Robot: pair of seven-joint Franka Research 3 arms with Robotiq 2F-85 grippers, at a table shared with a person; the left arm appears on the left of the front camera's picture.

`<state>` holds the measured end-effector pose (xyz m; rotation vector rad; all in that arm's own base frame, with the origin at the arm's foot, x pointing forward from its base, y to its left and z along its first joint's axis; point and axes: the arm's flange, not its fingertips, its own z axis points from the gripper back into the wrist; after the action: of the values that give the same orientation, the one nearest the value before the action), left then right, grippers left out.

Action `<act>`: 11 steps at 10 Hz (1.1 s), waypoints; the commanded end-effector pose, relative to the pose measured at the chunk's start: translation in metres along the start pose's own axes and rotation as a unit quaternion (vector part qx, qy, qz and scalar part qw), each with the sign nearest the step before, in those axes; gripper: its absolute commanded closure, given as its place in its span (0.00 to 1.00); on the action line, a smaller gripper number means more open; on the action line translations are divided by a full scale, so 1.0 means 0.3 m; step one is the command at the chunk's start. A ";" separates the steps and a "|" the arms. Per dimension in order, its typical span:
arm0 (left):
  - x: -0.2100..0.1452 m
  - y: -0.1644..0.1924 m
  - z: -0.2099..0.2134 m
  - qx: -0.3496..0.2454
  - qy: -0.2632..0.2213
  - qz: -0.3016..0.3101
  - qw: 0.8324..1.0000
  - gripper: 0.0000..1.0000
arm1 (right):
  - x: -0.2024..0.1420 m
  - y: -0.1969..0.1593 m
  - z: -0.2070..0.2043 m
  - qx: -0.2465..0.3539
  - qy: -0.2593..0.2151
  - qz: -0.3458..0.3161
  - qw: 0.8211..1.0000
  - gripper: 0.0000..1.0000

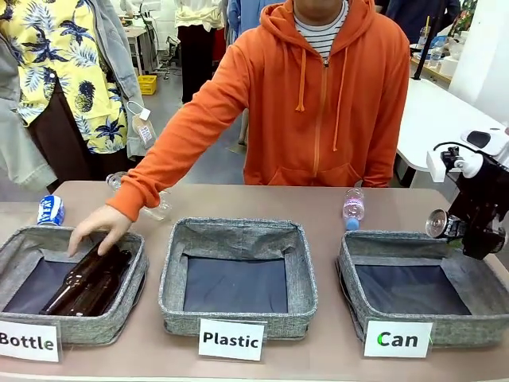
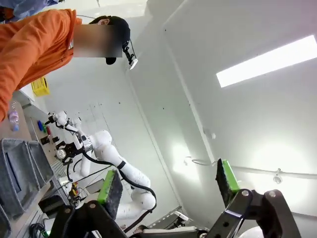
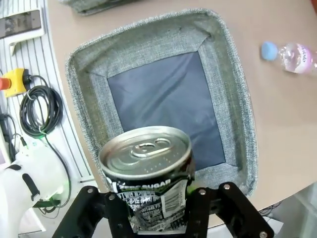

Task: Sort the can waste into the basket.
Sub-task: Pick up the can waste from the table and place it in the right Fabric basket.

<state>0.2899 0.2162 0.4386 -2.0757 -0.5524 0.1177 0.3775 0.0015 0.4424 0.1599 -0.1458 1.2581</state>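
1. Tan tabletop (image 1: 334, 199) runs across the front view, with three grey fabric baskets in a row along the lower frame. White cards read Bottle, Plastic and Can.
2. Right gripper (image 3: 157, 202) is clenched on the dark can (image 3: 146, 153). Fingers sit against both crushed sides, lid towards the wrist camera.
3. Can position: at the right edge of the front view, above the far right rim of the Can basket (image 1: 350, 267), not over its middle. In the right wrist view it overlaps the basket's lower wall, with the dark lining above it in frame.
4. Step in hand looks like the drop. I'd shift over the centre of the lining and go lower before letting go. A light crushed can hitting the rim could bounce out.
5. Blue-and-white can (image 1: 50, 210) is at mid-left of the front view, on the table just behind the Bottle basket (image 1: 135, 274). Not sorted yet.
6. Left gripper (image 2: 168, 176) is released: fingers wide apart, nothing between them, aimed at the ceiling.
7. Person's hand (image 1: 99, 227) is at the Bottle basket rim over the brown bottles (image 1: 87, 278), well apart from the right arm.
8. Clear bottle (image 1: 353, 208) lies beyond the Plastic–Can gap. White table is at upper right, with clothes on display farther back.
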 end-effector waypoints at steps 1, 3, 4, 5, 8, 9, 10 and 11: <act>-0.017 0.015 0.044 0.015 0.030 0.011 0.999 0.00 | -0.011 -0.035 0.002 -0.002 -0.020 -0.010 1.000 0.32; -0.088 0.079 -0.038 0.105 0.128 0.027 0.986 0.00 | -0.010 -0.056 0.000 -0.003 -0.038 -0.030 0.999 0.00; -0.150 0.122 -0.091 0.149 0.193 0.032 0.969 0.00 | -0.011 -0.073 0.000 -0.007 -0.057 -0.056 0.997 0.00; -0.215 0.161 -0.134 0.195 0.247 0.025 0.949 0.00 | -0.017 -0.086 -0.001 0.000 -0.076 -0.073 0.994 0.11; -0.333 0.292 -0.267 0.282 0.309 -0.040 0.907 0.00 | -0.036 -0.123 -0.012 -0.015 -0.115 -0.150 0.982 0.00; -0.333 0.322 -0.280 0.311 0.292 -0.069 0.902 0.00 | -0.052 -0.119 -0.010 -0.009 -0.119 -0.154 0.981 0.00; -0.311 0.334 -0.284 0.322 0.244 -0.080 0.911 0.00 | -0.071 -0.111 -0.002 0.003 -0.131 -0.154 0.979 0.00; -0.267 0.280 -0.265 0.298 0.321 -0.026 0.899 0.00 | -0.085 -0.108 0.009 0.016 -0.144 -0.159 0.977 0.00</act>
<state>0.2834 0.0860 0.4023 -1.3391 -0.2027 -0.3462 0.4033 -0.0281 0.4362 0.3247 -0.3153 0.9291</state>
